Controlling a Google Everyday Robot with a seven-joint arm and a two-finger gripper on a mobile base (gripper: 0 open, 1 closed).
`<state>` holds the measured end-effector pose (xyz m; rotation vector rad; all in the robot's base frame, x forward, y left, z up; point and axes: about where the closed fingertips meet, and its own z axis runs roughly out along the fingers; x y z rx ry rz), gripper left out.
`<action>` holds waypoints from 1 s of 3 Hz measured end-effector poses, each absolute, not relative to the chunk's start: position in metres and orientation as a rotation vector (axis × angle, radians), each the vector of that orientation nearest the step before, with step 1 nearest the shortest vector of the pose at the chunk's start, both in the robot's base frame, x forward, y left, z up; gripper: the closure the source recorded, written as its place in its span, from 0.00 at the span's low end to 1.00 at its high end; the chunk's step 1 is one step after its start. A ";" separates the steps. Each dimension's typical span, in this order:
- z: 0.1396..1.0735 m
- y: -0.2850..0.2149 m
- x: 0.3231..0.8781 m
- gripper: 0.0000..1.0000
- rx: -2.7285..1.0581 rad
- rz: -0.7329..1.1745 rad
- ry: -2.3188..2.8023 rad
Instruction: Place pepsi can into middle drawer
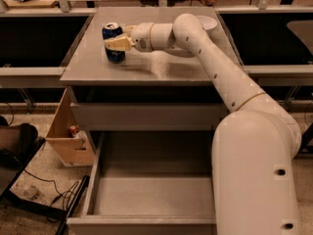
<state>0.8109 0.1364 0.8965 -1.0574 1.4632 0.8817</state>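
Gripper (115, 39) of mine is over the far left part of the grey cabinet top (166, 67), right at the pepsi can (115, 56). Its tan end crosses the front of the can at about half height and covers part of the label. I cannot tell if it is closed on the can or only placed around it.

The can stands upright on the cabinet top, near the left edge (the silver lid shows above my gripper, the dark-blue bottom below it). My arm (220, 77) comes from the lower right, where its thick white base fills the corner, and goes up and to the left across the top. Behind the arm, near the far right corner of the top, sits a white bowl (209, 21), mostly hidden.

Under the top there is a plain grey drawer front (142, 115), which is closed. Below it the middle drawer (146, 199) is pulled out toward the camera, a shallow grey tray with low walls; its right side is hidden behind my arm. The can is well apart from this drawer, up on the top.

On the floor at the left a cardboard box (66, 143) stands just beside the cabinet, with something small and red inside (I cannot tell what). Black cables (46, 190) lie on the speckled floor in front of it.
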 end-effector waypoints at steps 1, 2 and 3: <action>0.896 0.136 0.811 0.79 -1.057 0.882 1.463; 0.896 0.136 0.811 1.00 -1.057 0.882 1.463; 0.926 0.127 0.787 1.00 -1.113 0.834 1.440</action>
